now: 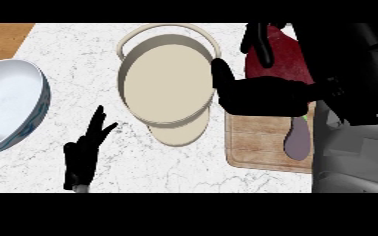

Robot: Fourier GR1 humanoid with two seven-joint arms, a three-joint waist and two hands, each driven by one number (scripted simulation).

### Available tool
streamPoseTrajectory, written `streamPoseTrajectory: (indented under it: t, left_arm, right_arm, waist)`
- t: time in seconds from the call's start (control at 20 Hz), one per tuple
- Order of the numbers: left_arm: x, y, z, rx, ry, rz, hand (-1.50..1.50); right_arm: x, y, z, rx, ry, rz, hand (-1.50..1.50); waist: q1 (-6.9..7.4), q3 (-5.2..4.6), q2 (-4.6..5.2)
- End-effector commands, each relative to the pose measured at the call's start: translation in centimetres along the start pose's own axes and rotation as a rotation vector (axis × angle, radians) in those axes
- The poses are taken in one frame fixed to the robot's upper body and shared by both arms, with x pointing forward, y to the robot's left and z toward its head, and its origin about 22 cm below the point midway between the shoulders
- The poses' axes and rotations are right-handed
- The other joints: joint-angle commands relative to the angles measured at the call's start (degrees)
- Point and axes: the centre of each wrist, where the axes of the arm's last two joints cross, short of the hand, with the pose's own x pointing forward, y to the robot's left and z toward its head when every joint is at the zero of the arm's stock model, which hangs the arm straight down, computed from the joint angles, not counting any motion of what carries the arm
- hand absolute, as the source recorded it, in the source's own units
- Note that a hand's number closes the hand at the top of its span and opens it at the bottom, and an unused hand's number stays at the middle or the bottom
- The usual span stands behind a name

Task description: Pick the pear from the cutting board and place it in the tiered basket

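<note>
No pear shows in the head view. My right hand (264,97) hangs raised at the right edge of the beige tiered basket (168,82), above the far end of the wooden cutting board (258,147), and it hides whatever lies under it. The basket's round tiers stand at the counter's middle with nothing visible in them. My left hand (83,152) rests open on the counter at the lower left, fingers pointing up.
A purple eggplant (298,139) with a green stem lies on the board's right side. A dark red flat object (284,60) sits behind the board. A large blue-white bowl (18,100) stands at the left edge. The white marble counter (81,65) lies between bowl and basket.
</note>
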Motion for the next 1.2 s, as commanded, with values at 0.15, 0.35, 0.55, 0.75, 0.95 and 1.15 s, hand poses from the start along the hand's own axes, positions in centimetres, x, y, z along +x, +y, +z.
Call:
streamPoseTrajectory:
  t: [0.15,0.35,0.55,0.75,0.95,1.15]
  left_arm:
    - [-0.3,-0.6,0.6,0.007,0.051,-0.030,0.00]
    - [-0.7,-0.2,0.0,0.007,0.069,-0.020,0.00]
    - [-1.7,0.4,-0.5,0.025,0.051,-0.014,0.00]
    - [-1.3,0.4,-1.0,-0.009,0.058,-0.017,0.00]
    - [-0.9,-0.3,-1.1,-0.001,0.043,-0.017,0.00]
    - [-1.1,-0.3,-0.5,-0.008,0.062,-0.018,0.00]
  right_arm:
    - [-0.1,4.3,-1.8,0.075,0.037,0.029,1.50]
    - [1.1,8.1,-3.4,0.068,0.067,0.074,1.50]
    - [0.5,8.4,-6.1,0.073,0.118,0.054,1.50]
    - [0.0,11.1,-6.9,0.087,0.131,-0.018,1.50]
    - [-2.6,13.4,-5.8,0.128,0.217,-0.252,-1.50]
    - [-3.2,12.8,-6.6,0.133,0.210,-0.416,-1.50]
  waist:
    - [-0.02,-0.11,0.22]
    - [0.34,-0.14,0.32]
    - [0.18,-0.15,0.38]
    - [0.38,-0.15,0.41]
    - [0.79,-0.11,0.64]
    - [0.90,-0.10,0.58]
